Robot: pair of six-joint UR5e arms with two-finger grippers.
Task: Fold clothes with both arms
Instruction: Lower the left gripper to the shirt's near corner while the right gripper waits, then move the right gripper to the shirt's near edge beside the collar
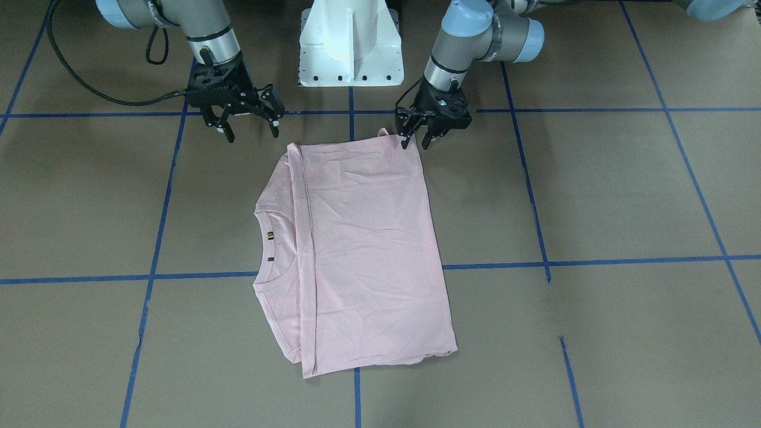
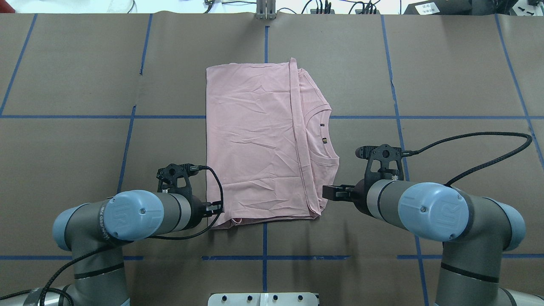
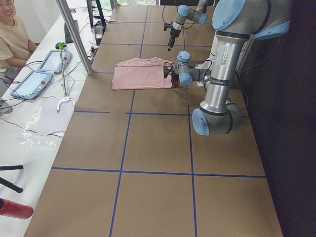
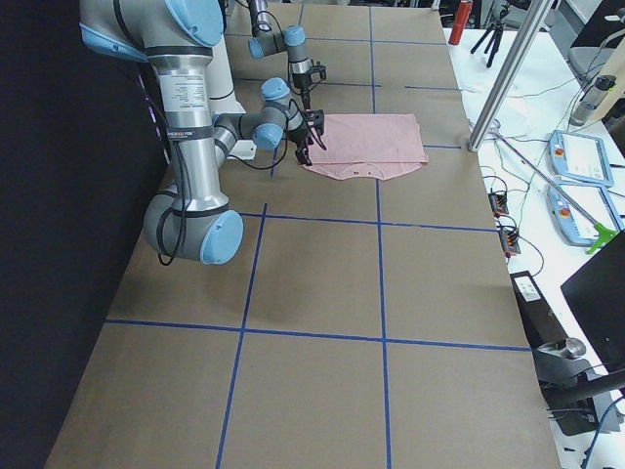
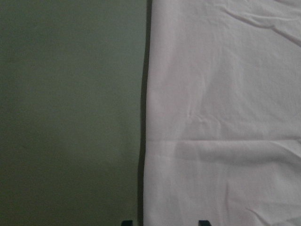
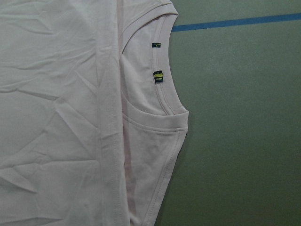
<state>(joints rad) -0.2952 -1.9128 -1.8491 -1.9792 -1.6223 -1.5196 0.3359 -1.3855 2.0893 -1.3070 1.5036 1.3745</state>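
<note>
Nearest the robot, the white pedestal (image 1: 351, 44) stands at the near edge of the tabletop (image 1: 594, 196). Just beyond it, the left gripper (image 1: 415, 144) points down at the near corner of the T-shirt (image 1: 368, 238) on the robot's left. Its jaws stand part open, narrower than the other pair. The left wrist view shows the two tips straddling the shirt's side edge, with the cloth lying flat and not pinched. A small loop of cloth (image 1: 384, 131) sticks out from the shirt's near edge just beside this gripper. The right gripper (image 1: 252, 135) is just off the near corner on the robot's right, clear of the cloth, its jaws spread wide and holding nothing.

The T-shirt lies flat at the middle of the tabletop, pale pink, folded to a rectangle, across a blue tape line (image 1: 594, 260). Its neckline (image 1: 260, 244) faces the robot's right, with a small dark label (image 1: 270, 236) inside the collar. A folded-over layer covers most of the garment, and its stitched edge (image 1: 306, 249) runs near to far just beside the neckline. Light creases cross this layer.

Past the far edge, a person (image 3: 12, 34) sits at a white side bench (image 3: 44, 123) that carries two tablets (image 3: 30, 84)
</note>
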